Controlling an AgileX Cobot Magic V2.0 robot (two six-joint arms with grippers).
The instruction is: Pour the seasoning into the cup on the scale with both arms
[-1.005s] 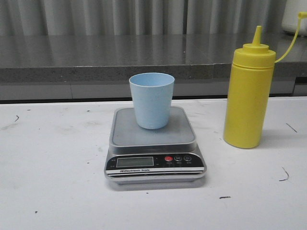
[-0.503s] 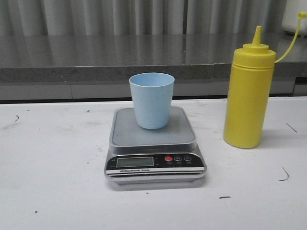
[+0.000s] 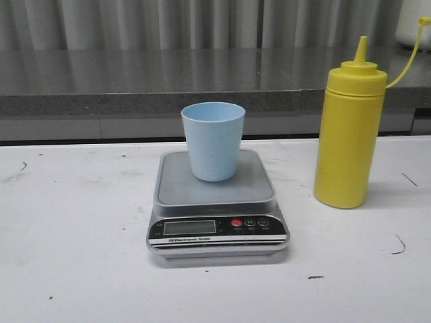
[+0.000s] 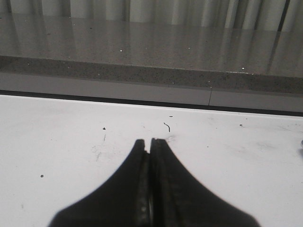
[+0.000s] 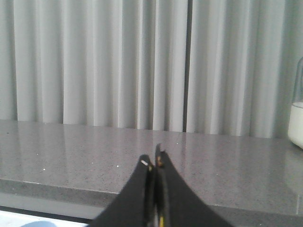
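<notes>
The pale blue cup (image 3: 213,140) stands upright on the steel platform of the silver scale (image 3: 216,202) at the table's middle. The tall yellow seasoning bottle (image 3: 349,128) stands upright on the table to the right of the scale, its strap trailing up to the right. Neither arm shows in the front view. My left gripper (image 4: 150,142) is shut and empty over bare white table. My right gripper (image 5: 153,161) is shut and empty, facing the grey counter and curtain. A pale blue edge of the cup (image 5: 38,223) shows at the bottom corner of the right wrist view.
A grey stone counter ledge (image 3: 148,81) runs along the back behind the white table (image 3: 74,256), with a grey curtain (image 5: 94,61) behind it. A white container (image 5: 296,124) stands on the counter at the far right.
</notes>
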